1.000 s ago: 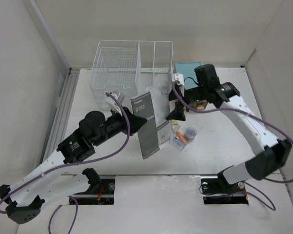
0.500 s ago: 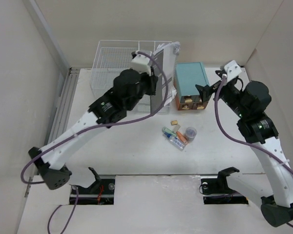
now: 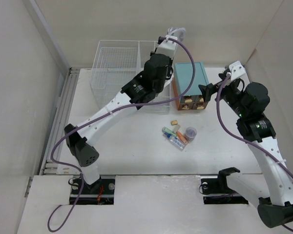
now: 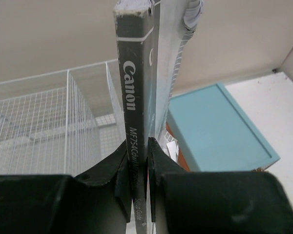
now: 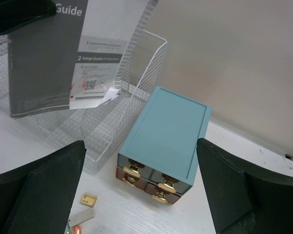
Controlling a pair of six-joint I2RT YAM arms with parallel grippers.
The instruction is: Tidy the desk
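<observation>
Grey Canon guide (image 4: 132, 112), pinched in left fingers (image 4: 118, 168), now raised over twelve-o'clock wire basket (image 3: 116, 66) for filing; right fingers (image 5: 44, 185) gape empty.

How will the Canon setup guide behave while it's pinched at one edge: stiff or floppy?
Probably fairly stiff: the Canon setup guide runs straight out from the left gripper, which is shut on it. The white sheet held alongside looks floppier; its lower corner curls. Gripped only at one end, the two might slide or fan apart.
</observation>
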